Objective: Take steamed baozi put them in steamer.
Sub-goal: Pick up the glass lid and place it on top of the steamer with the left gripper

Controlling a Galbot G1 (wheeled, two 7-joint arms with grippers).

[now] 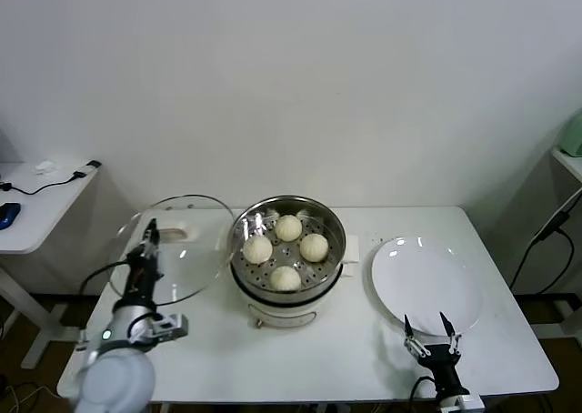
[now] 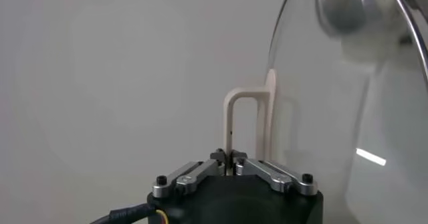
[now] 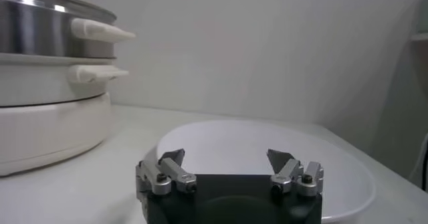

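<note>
A: Start with the big things. What sits on the desk (image 1: 364, 358)?

B: The steamer (image 1: 287, 260) stands at the middle, and all four steamed baozi (image 1: 285, 251) lie in its basket. The white plate (image 1: 426, 284) toward the right edge is bare.

A: So the loading looks finished?

B: I judge so; what remains is probably covering the basket.

A: And the glass lid (image 1: 182, 249)?

B: It hangs tilted near the left edge, its white handle (image 2: 249, 130) pinched by the left tool (image 2: 231, 160).

A: How should it go?

B: Level the lid, centre it over the rim, lower gently, clear of the buns.

A: Anything in the way?

B: Only the steamer's side handles. The right tool (image 1: 428, 326) waits spread at the front edge, by the plate.
</note>
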